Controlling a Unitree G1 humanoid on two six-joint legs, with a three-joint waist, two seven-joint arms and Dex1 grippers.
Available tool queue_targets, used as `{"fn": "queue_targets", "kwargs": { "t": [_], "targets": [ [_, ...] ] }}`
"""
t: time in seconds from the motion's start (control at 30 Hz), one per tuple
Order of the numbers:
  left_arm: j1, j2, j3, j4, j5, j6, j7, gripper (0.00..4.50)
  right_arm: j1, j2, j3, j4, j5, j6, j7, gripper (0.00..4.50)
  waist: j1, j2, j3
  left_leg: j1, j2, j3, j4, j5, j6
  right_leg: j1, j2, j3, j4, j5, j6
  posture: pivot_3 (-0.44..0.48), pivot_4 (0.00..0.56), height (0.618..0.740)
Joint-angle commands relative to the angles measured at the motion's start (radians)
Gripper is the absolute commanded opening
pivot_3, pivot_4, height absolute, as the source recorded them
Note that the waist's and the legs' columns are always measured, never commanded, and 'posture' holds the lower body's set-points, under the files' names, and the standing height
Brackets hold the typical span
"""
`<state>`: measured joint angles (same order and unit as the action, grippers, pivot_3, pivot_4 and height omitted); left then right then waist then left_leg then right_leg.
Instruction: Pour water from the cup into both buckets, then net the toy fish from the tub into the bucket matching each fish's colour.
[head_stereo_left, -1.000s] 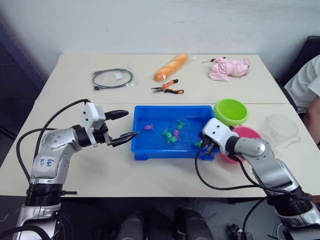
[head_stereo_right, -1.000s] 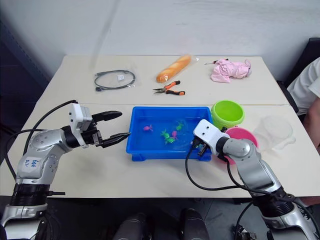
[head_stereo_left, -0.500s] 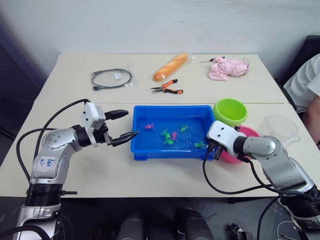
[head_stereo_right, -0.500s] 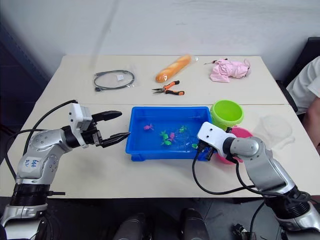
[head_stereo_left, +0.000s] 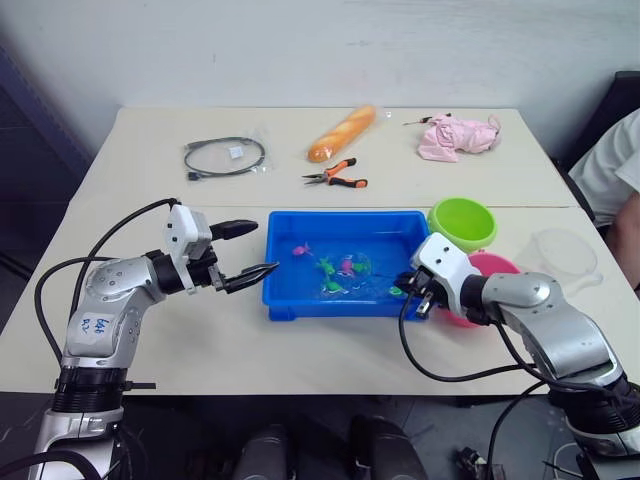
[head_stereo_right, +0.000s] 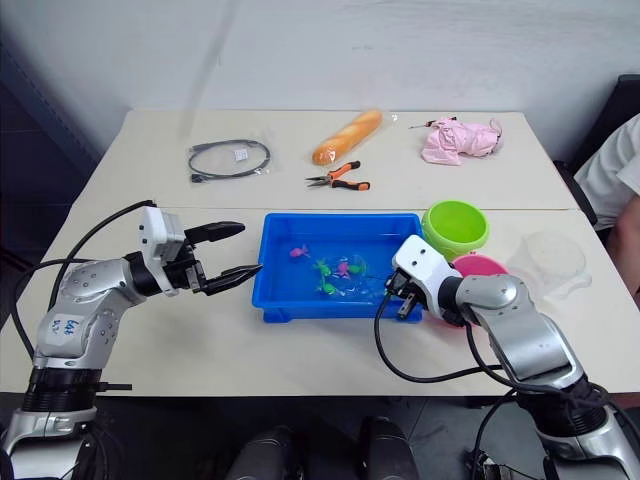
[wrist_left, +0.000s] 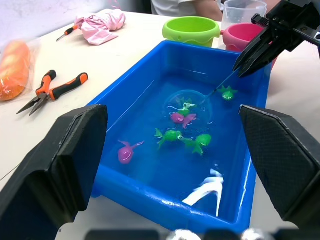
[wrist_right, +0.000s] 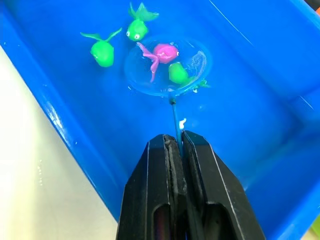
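Over the blue tub (head_stereo_left: 340, 262), your right hand (head_stereo_left: 418, 296) pinches the net's handle; your left hand (head_stereo_left: 248, 252) waits open beside it. From the right wrist, the net (wrist_right: 167, 65) circles a pink fish (wrist_right: 164, 51) and a green one (wrist_right: 178, 73): lift only the pink, toward the pink bucket (head_stereo_left: 492, 266).

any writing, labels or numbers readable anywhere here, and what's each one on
Blue handwritten marks on the left arm's silver upper link: too small and blurred to read.
White label in the bagged black cable: print too small to read.
Blue tub, green bucket, pink bucket, clear cup, pliers: no text visible.
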<state>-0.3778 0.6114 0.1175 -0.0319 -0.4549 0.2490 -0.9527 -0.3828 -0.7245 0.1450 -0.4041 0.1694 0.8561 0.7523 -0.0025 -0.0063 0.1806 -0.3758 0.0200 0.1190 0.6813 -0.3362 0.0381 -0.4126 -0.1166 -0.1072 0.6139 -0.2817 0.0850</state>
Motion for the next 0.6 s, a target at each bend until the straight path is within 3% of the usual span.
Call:
{"fn": "queue_targets", "kwargs": {
  "t": [0.03,0.3,0.6],
  "targets": [
    [0.001,0.001,0.016,-0.023,-0.006,-0.017,0.001,4.48,-0.016,-0.026,-0.048,-0.029,0.014,-0.008,0.002,0.00,0.000,0.000,0.000,0.000,0.000,0.000,0.000,0.000,0.000,0.000,0.000,0.000,0.000,0.000,0.000,0.000,0.150,0.740],
    [-0.002,-0.002,0.017,-0.015,-0.007,-0.028,-0.005,4.48,0.018,-0.041,-0.163,-0.057,0.108,-0.039,0.049,0.00,0.001,0.000,0.000,0.000,0.000,0.000,0.000,0.000,0.000,0.000,0.000,0.000,-0.001,0.000,0.000,0.000,0.150,0.740],
    [-0.075,0.002,-0.005,0.018,-0.028,-0.028,-0.089,4.48,0.203,-0.068,-0.505,-0.171,0.324,-0.018,0.108,0.00,0.009,0.000,0.000,-0.001,0.000,-0.001,-0.001,-0.001,0.001,0.001,0.000,-0.001,-0.003,0.000,0.000,0.000,0.150,0.740]
  ]
}}
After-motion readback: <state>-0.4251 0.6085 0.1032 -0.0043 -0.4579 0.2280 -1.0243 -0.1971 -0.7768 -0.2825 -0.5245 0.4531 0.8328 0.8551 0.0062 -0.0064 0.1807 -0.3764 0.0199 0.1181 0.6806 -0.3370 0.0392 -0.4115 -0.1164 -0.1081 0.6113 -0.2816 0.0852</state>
